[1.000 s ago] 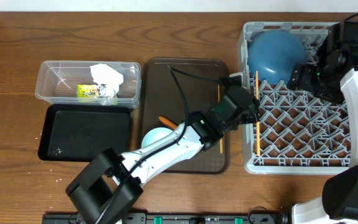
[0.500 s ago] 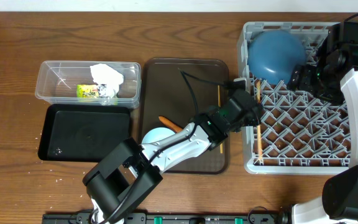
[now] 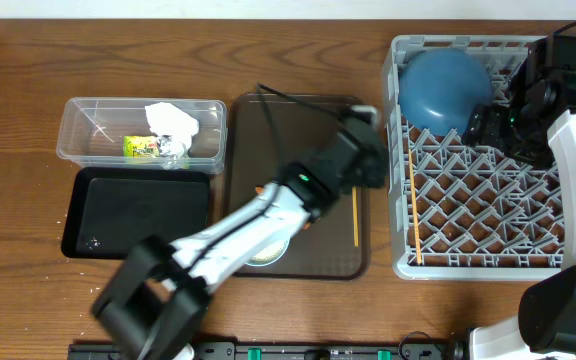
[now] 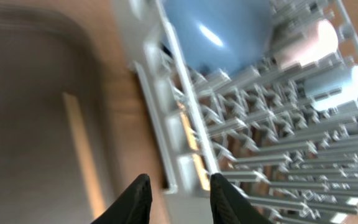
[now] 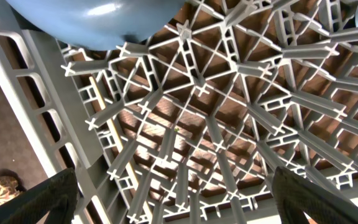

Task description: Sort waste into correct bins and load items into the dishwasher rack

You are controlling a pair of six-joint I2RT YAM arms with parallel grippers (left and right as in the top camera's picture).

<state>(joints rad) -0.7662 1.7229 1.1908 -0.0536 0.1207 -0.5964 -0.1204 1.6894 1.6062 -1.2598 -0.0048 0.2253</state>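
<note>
One chopstick [image 3: 413,212] lies inside the dishwasher rack [image 3: 468,266], tight along its left wall. Its long axis runs near-far, with the near end close to the near-left corner. A second chopstick [image 3: 355,216] lies parallel on the brown tray [image 3: 298,110], by its right edge. The blurred left fingers [image 4: 140,198] are apart and hold nothing, over the tray's far-right corner, just left of the rack wall. The right fingers [image 5: 36,198] are spread wide and empty above the peg grid. The dark-blue bowl [image 3: 443,85] fills the rack's far-left corner, with bare pegs right of the chopstick.
</note>
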